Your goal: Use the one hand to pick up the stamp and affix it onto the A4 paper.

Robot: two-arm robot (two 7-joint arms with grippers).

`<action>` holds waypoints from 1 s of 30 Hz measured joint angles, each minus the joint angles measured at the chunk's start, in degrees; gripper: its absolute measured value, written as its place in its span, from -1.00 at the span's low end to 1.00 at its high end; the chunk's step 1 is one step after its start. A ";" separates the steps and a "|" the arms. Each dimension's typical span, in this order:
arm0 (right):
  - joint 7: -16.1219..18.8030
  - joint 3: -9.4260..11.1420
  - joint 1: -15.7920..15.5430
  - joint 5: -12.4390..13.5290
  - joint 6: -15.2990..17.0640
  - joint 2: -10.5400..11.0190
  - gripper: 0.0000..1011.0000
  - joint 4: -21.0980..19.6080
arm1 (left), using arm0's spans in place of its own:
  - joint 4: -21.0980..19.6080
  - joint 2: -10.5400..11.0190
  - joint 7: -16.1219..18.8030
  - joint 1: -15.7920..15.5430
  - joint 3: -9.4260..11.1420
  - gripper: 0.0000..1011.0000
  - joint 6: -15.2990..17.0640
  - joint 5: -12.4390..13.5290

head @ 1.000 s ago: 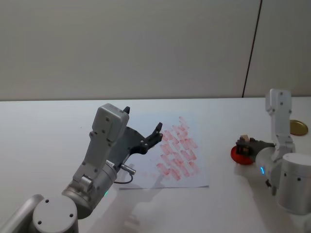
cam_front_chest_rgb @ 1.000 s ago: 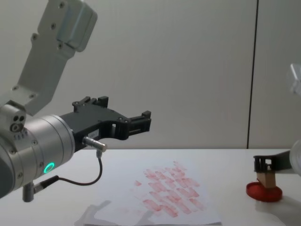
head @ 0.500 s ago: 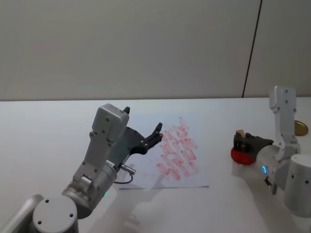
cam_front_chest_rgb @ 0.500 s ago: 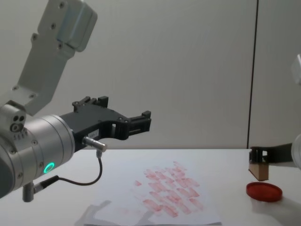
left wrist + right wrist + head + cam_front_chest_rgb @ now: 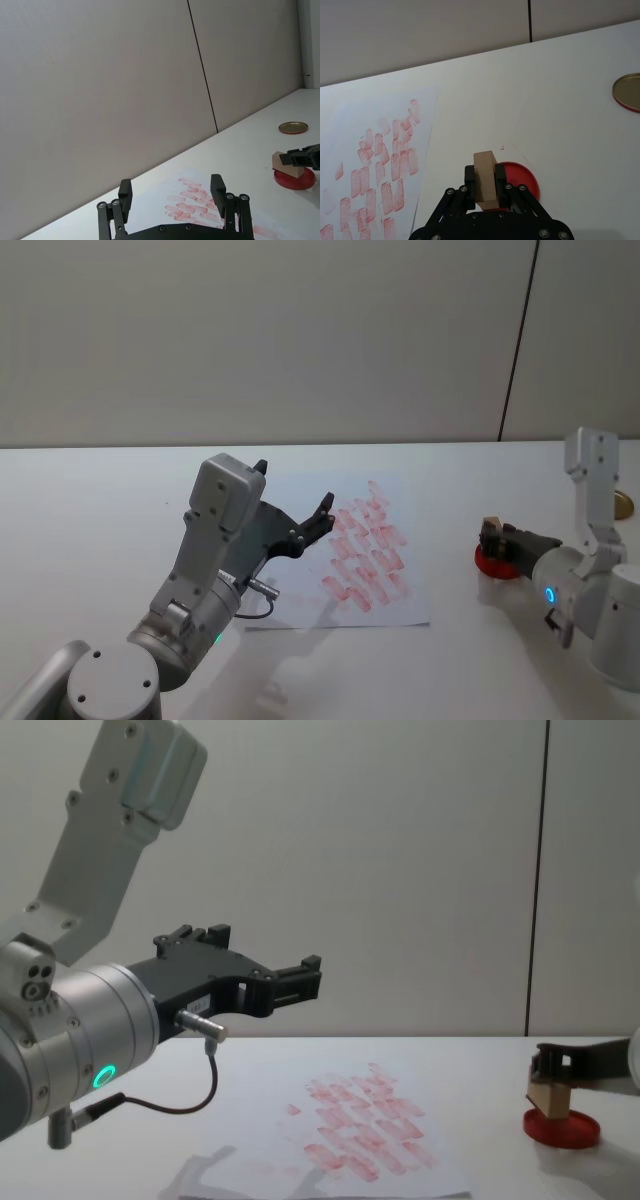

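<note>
Bare table [image 5: 450, 575] between ink pad [image 5: 565, 1130] and A4 paper [image 5: 378, 562], left claw [image 5: 295, 483] raised overhead

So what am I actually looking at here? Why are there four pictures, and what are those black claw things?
It is one robot with two arms, caught at one moment by four cameras: one on its head, one on its chest and one on each wrist. Each arm ends in a black two-fingered gripper, the "claw". The right gripper is shut on a small wooden stamp, held right at a round red ink pad; whether they touch is unclear. The left gripper hangs open in the air by the paper, idle. On the white table lie a white paper covered in red stamp prints and, further right, a gold-coloured disc.
</note>
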 joint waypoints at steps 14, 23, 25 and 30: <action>-1.43 0.86 0.47 1.60 1.48 -0.16 -0.56 1.74 | 0.00 0.00 0.00 0.00 0.00 0.96 0.00 0.00; -1.36 1.41 1.07 3.04 2.39 -0.36 -0.56 3.27 | 0.00 0.00 0.00 0.00 0.00 0.96 0.00 0.00; -1.29 1.54 1.22 3.34 2.57 -0.39 -0.56 3.55 | 0.00 0.00 0.00 0.00 0.00 0.96 0.00 0.00; -1.18 1.86 1.73 4.09 3.26 -0.50 -0.56 4.41 | 0.00 0.00 0.00 0.00 0.00 0.96 0.00 0.00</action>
